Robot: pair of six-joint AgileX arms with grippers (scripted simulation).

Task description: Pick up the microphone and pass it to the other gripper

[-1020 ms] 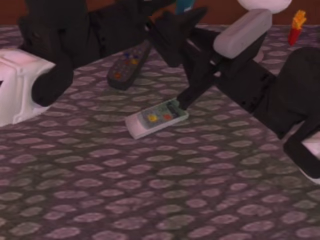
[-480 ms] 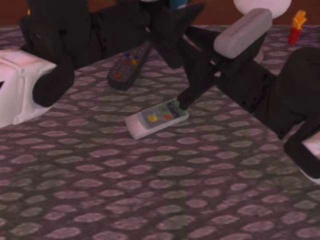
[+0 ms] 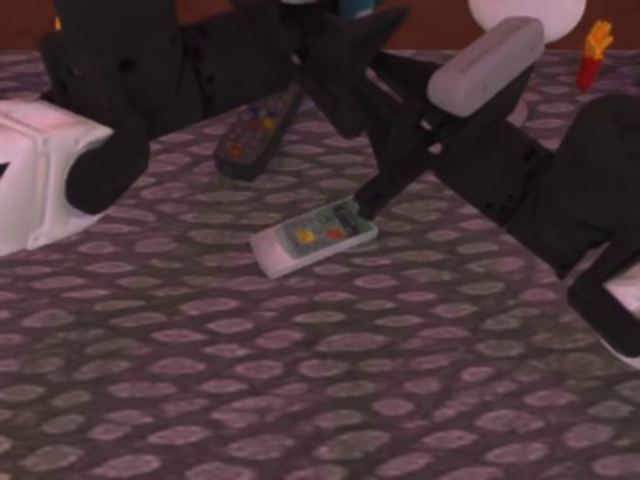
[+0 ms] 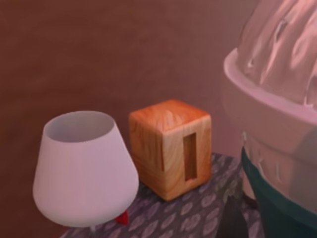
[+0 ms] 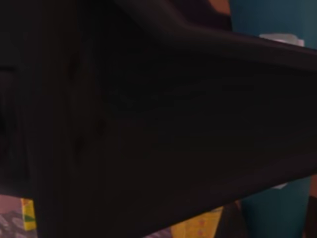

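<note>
Both tools meet at the top edge, grips unreadable, the microphone point(image 3: 357, 8) mostly cut off

A surface point(image 3: 300, 400) covered in a purple and grey pebbled pattern is carrying a grey-white remote point(image 3: 314, 237) near its middle, a black remote point(image 3: 258, 134) lying farther back, and a small red and yellow object point(image 3: 594, 53) standing at its far right.

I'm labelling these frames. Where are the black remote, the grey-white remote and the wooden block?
black remote point(image 3: 250, 140), top view, on its button face.
grey-white remote point(image 3: 312, 237), top view, middle of its face.
wooden block point(image 4: 166, 148), left wrist view, on its front side.
</note>
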